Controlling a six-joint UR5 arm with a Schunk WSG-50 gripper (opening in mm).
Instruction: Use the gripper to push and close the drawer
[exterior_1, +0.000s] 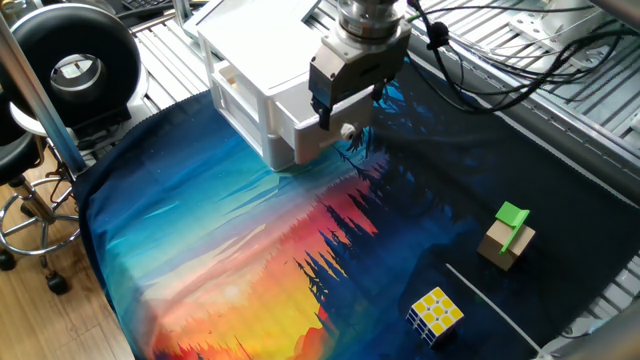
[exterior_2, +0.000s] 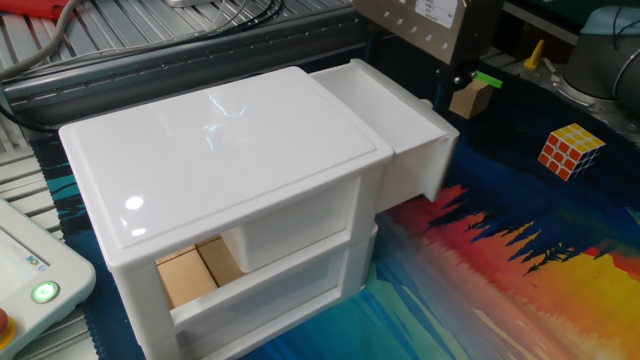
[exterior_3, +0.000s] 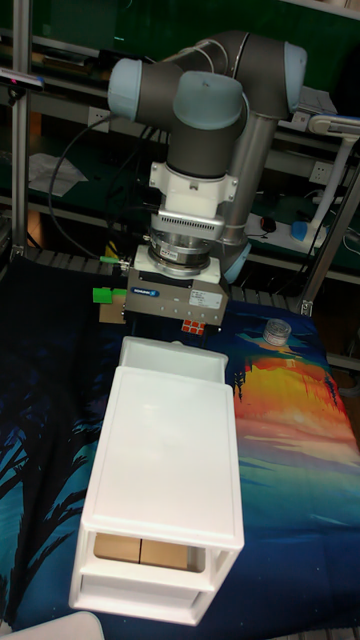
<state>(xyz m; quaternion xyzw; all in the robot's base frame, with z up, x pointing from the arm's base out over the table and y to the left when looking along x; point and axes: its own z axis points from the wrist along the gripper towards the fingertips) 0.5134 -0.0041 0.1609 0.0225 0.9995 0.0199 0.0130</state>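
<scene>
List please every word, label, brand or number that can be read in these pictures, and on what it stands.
No text can be read with certainty.
Blue label on the dark grey boxy gripper: too small to read.
White sticker on the gripper's metal plate: blurred print, unreadable.
White plastic drawer and white cabinet: no text visible.
</scene>
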